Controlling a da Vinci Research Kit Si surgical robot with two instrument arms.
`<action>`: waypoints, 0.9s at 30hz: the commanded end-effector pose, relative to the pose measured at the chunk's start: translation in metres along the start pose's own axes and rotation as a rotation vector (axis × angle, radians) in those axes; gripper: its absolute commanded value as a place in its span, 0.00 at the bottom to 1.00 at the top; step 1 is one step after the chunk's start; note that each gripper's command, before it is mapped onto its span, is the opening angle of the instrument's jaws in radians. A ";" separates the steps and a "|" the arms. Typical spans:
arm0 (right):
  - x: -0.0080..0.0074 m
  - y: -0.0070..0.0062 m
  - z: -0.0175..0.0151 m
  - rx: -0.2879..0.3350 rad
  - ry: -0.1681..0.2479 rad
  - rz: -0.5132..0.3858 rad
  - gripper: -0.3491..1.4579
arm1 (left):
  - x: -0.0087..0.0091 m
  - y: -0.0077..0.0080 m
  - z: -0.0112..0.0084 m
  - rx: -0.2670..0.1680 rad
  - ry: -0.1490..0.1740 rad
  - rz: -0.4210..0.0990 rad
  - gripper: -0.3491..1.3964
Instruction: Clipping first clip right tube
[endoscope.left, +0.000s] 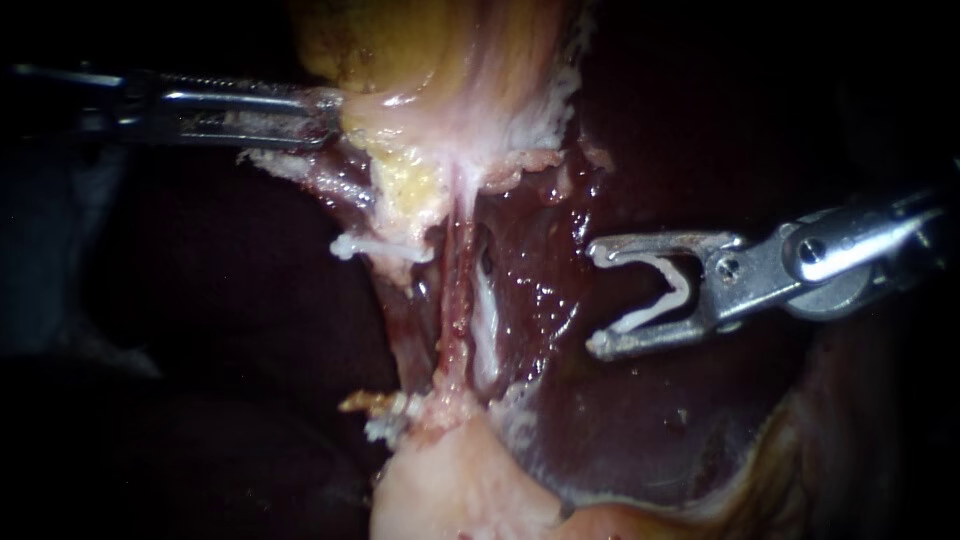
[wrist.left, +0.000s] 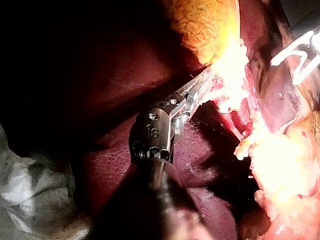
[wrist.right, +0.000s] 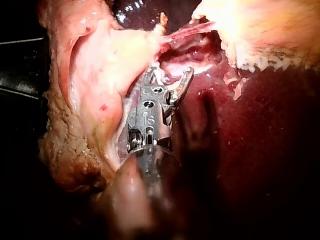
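Within our right instrument (endoscope.left: 597, 297), jaws spread wide, an open white clip (endoscope.left: 668, 290) sits seated, just beside the right tube (endoscope.left: 487, 320) and not yet around it. We judge both clip legs must straddle that tube fully before closing. Our left instrument (endoscope.left: 325, 112) clamps the gallbladder (endoscope.left: 440, 60), tensioning it.

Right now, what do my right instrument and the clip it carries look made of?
The right instrument: metal, apparently polished steel; silvery, with bright glints and a screw head. The clip: probably plastic; matte white, thin, no metallic shine, though uncertain.
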 end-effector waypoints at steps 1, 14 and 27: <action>0.0000 0.0000 0.0000 0.000 0.000 0.000 0.47 | 0.0001 0.0000 -0.0003 -0.002 -0.001 0.000 0.00; 0.0000 0.0000 0.0001 -0.004 -0.001 0.001 0.47 | 0.0038 0.0001 -0.0068 0.004 0.016 -0.023 0.00; -0.0002 -0.0015 0.0067 0.075 0.080 0.154 0.46 | 0.0037 0.0002 -0.0067 0.005 0.017 -0.023 0.00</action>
